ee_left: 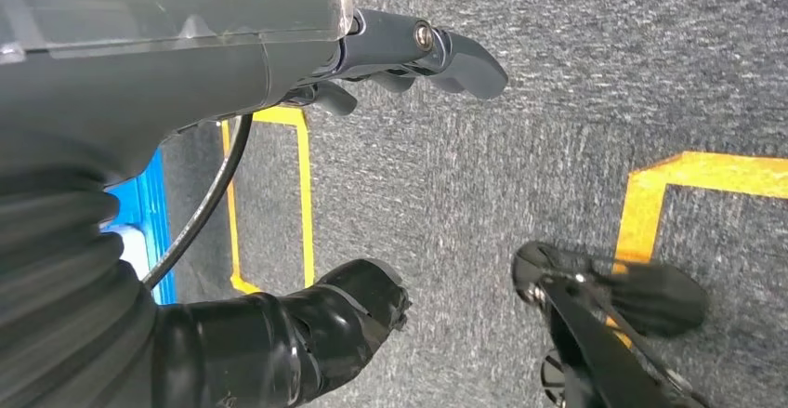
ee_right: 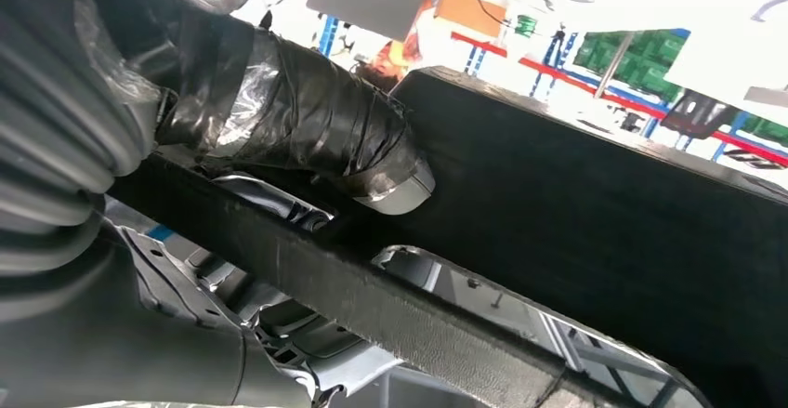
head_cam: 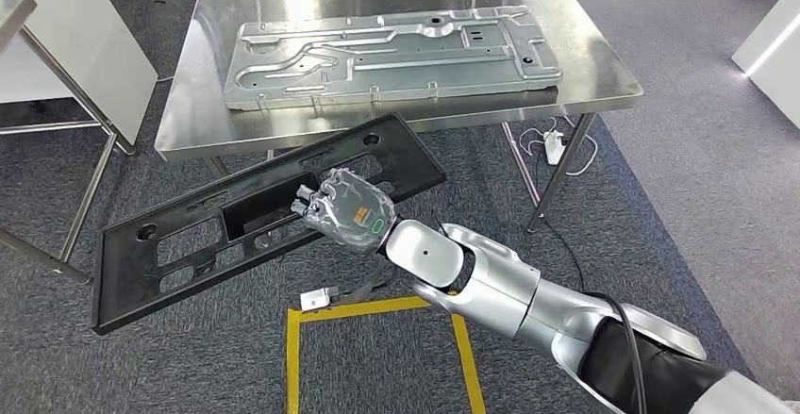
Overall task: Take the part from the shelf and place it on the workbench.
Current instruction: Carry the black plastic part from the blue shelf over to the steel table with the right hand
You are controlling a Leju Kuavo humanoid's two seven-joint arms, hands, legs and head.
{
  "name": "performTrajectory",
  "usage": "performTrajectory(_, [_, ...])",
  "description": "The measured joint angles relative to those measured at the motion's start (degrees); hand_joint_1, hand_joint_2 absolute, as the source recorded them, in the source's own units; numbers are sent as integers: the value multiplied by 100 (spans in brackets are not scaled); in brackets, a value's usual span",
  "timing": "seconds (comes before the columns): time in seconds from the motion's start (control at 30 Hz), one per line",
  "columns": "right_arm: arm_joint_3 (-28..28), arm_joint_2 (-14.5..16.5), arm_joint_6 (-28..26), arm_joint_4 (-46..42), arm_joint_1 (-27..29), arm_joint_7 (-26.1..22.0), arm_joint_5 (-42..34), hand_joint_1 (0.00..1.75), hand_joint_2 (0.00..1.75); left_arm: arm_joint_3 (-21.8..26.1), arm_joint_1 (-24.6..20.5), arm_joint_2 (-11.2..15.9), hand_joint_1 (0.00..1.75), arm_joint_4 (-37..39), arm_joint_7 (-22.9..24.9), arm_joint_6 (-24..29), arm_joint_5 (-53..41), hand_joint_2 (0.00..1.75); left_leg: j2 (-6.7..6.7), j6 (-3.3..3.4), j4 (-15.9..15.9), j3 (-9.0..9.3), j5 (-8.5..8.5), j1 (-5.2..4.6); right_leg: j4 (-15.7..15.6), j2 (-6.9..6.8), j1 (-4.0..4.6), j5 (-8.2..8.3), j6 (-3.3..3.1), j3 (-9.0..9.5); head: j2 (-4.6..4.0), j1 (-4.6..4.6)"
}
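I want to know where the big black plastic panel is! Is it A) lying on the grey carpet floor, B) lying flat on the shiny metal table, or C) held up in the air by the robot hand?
C: in the head view the right robot hand grips the long black plastic panel through its opening, tilted in front of the steel table.

A grey stamped metal panel (head_cam: 391, 58) lay flat on the steel surface. Below it, yellow tape (head_cam: 377, 308) marked a rectangle on the grey carpet (head_cam: 698, 188). A white power strip (head_cam: 555, 148) with its cable lay beside a table leg.
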Motion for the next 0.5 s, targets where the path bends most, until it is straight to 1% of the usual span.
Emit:
performTrajectory(0.03, [0, 2, -1, 3, 3, 1, -1, 175, 175, 0, 4, -1, 0, 0, -2, 4, -5, 175, 0, 8, 67, -123, -25, -6, 0, 2, 17, -38, -14, 44, 0, 0])
performTrajectory(0.07, [0, 4, -2, 7, 5, 1, -1, 175, 175, 0, 9, -1, 0, 0, -3, 5, -8, 175, 0, 27, -50, -151, 91, -12, 0, 5, 34, -75, -21, 93, 0, 0])
performTrajectory(0.1, [0, 7, -2, 9, 5, 2, -1, 175, 175, 0, 12, -1, 0, 0, -3, 6, -11, 175, 1, 58, -338, -86, 334, -21, 0, 9, 49, -113, -23, 148, 0, 0])
performTrajectory(0.13, [0, 13, -3, 9, 4, 4, -2, 175, 175, 0, 13, 3, 0, 0, -3, 7, -14, 175, 4, 100, -731, 32, 632, -39, -1, 10, 58, -151, -20, 197, -1, 1])
performTrajectory(0.17, [0, 19, -3, 10, 2, 5, -3, 175, 175, 0, 11, 7, 0, 1, -4, 8, -17, 175, 8, 140, -1064, 143, 804, -65, 0, 12, 70, -184, -8, 239, -1, 1])
performTrajectory(0.2, [0, 25, -3, 12, -1, 8, -6, 175, 175, 0, 4, 11, 0, 1, -5, 9, -20, 175, 10, 175, -1299, 234, 874, -90, 0, 13, 77, -215, 17, 261, -2, 2])
performTrajectory(0.23, [0, 28, -5, 14, -2, 9, -11, 175, 175, 0, 0, 15, 0, 1, -7, 10, -21, 175, 10, 203, -1422, 283, 893, -113, -1, 12, 81, -244, 49, 274, -2, 2])
performTrajectory(0.27, [0, 30, -8, 15, -2, 9, -17, 175, 175, 0, -2, 16, 0, 1, -8, 9, -23, 175, 5, 190, -1438, 305, 867, -120, 6, 7, 96, -275, 68, 287, -2, 4])
performTrajectory(0.3, [0, 30, -15, 16, -3, 8, -28, 175, 175, 0, -1, 16, 0, 0, -8, 6, -24, 175, -2, 170, -1453, 326, 908, -118, 8, 3, 100, -296, 68, 296, -2, 4])
performTrajectory(0.33, [0, 31, -24, 17, -5, 6, -39, 175, 175, 0, 5, 16, 0, 0, -8, -1, -25, 175, -7, 150, -1465, 334, 963, -117, 7, -1, 102, -311, 56, 311, -2, 5])
performTrajectory(0.37, [0, 31, -33, 19, -7, 3, -49, 175, 175, 0, 8, 16, 0, 0, -7, -10, -25, 175, -11, 128, -1465, 339, 974, -115, 2, -4, 104, -318, 34, 323, -2, 5])
performTrajectory(0.4, [0, 31, -43, 21, -9, 1, -57, 175, 175, 0, 8, 16, 0, 0, -7, -20, -25, 175, -13, 134, -1463, 339, 963, -121, -14, -3, 96, -313, 24, 333, -2, 4])
performTrajectory(0.5, [0, 36, -54, 28, -12, 38, 14, 175, 175, 1, 5, 16, 0, 0, -8, -32, -25, 175, -19, 173, -1462, 337, 940, -129, -68, -7, 91, -313, 32, 362, -2, 6])
